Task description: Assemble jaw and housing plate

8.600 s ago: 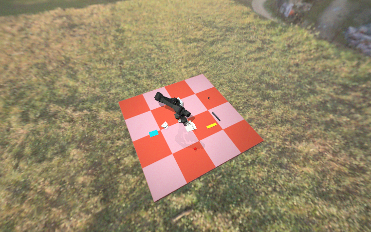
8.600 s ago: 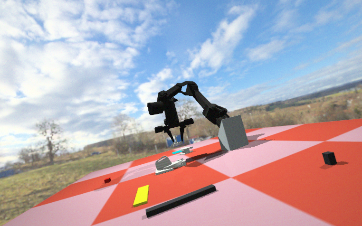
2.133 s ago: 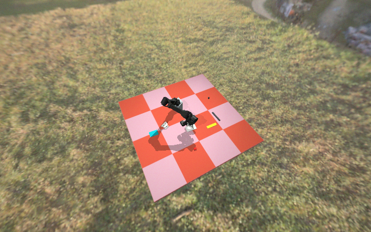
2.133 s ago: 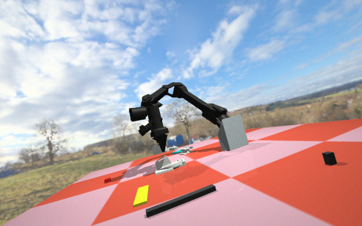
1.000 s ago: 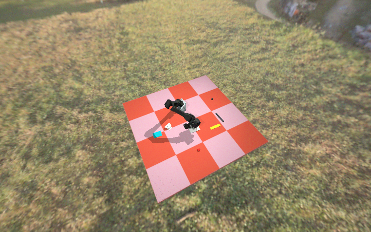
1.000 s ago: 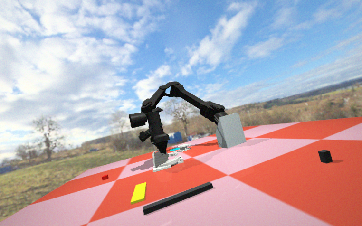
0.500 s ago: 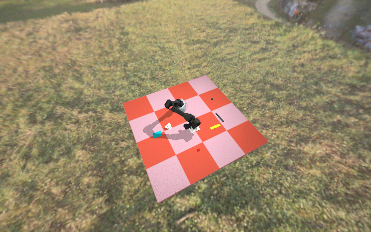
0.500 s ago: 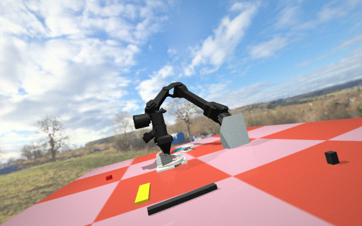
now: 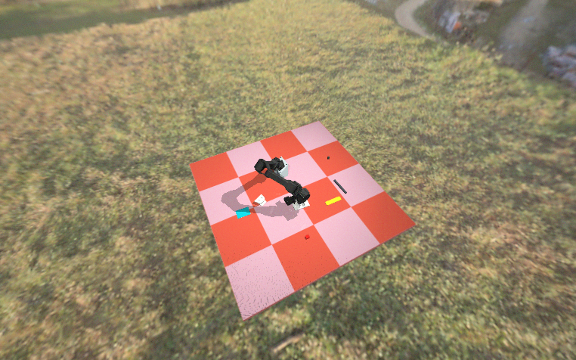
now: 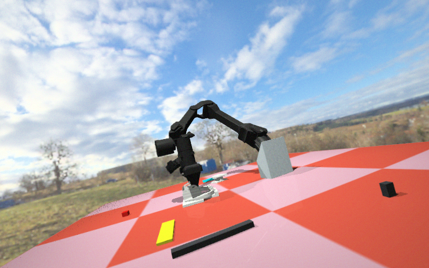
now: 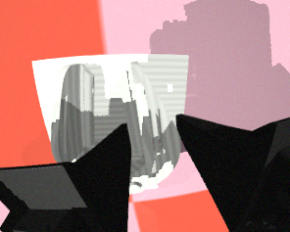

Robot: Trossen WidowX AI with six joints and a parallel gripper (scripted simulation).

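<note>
The white base (image 9: 301, 206) (image 10: 189, 203) (image 11: 44, 72) lies on the checkered board. One pale jaw (image 11: 75, 109) stands on its left part in the wrist view. My gripper (image 10: 194, 186) (image 11: 152, 124) points down, low over the base, and is shut on the other pale jaw (image 11: 155, 131). That jaw is beside the first one, at or just above the base. The pins and any tooth contact are hidden by jaws, fingers and shadow. A separate white piece (image 9: 259, 200) (image 10: 218, 177), seemingly the housing plate, lies apart from the base toward the cyan block.
The cyan block (image 9: 243, 212) (image 10: 206, 180) lies beyond the separate white piece. A yellow block (image 9: 332, 200) (image 10: 165, 232), a black bar (image 9: 339, 186) (image 10: 213, 239), a red cube (image 9: 307, 237) (image 10: 125, 213) and a black cube (image 9: 328, 157) (image 10: 387, 189) lie around. A grey block (image 10: 276, 158) supports the arm.
</note>
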